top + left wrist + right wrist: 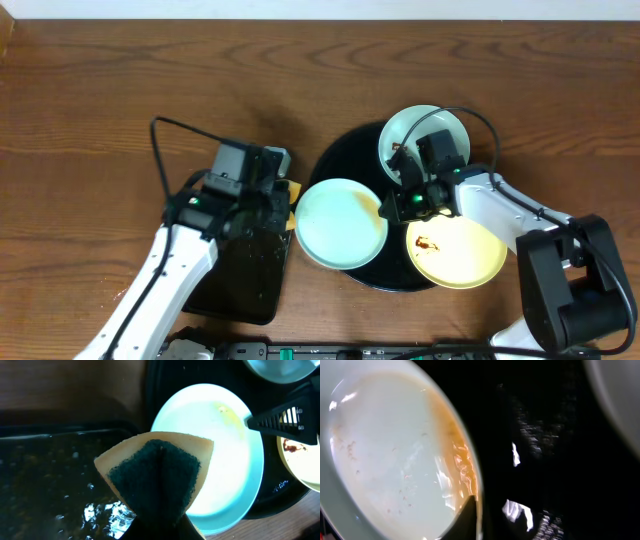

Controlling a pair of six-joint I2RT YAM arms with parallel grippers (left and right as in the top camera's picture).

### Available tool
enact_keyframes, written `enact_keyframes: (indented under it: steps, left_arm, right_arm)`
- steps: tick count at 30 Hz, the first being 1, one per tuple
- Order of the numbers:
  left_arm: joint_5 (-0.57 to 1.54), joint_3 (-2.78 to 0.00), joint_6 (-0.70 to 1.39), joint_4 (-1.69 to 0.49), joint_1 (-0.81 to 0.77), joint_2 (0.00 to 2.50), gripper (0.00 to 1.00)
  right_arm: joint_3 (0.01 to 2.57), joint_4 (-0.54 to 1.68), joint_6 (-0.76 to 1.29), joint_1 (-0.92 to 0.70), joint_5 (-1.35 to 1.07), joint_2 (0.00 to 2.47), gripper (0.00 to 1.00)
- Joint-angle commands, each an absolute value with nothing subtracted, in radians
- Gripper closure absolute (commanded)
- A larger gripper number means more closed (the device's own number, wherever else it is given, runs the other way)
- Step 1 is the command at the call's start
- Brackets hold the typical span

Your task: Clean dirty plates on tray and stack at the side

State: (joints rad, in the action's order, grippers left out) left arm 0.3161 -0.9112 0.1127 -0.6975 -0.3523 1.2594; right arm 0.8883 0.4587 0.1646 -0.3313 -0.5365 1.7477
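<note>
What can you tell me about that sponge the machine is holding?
The sponge is a soft tan pad with a rough dark green scrubbing layer facing the wrist camera. It looks bent into a wedge, pinched from above by the left gripper. It hangs by the rim of a pale blue plate, next to a wet-looking black rectangular tray. Whether it touches the plate cannot be told.

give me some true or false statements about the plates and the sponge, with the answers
1. The left claw holds a sponge. True.
2. The yellow plate is spotless. False: it has a brown smear.
3. All three plates sit on the round tray. True.
4. The left light-blue plate is stacked on the far light-blue plate. False: they lie apart, side by side.
</note>
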Motion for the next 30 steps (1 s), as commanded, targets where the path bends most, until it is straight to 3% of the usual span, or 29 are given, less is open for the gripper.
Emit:
enact_keyframes:
  steps: [1, 21, 30]
  left_arm:
    - [0.334, -0.913, 0.149, -0.676, -0.39, 1.307, 0.92]
    - [0.443, -0.914, 0.408, -0.284, -0.712, 1.578, 0.92]
    - [0.432, -0.914, 0.47, -0.186, -0.753, 1.673, 0.93]
  right_arm:
    - [0.897, 0.452, 0.199, -0.366, -0.53, 1.753, 0.99]
    - [0.897, 0.487, 0.322, -0.323, -0.337, 1.753, 0.99]
    - [0.897, 0.502, 0.322, -0.32, -0.337, 1.753, 0.99]
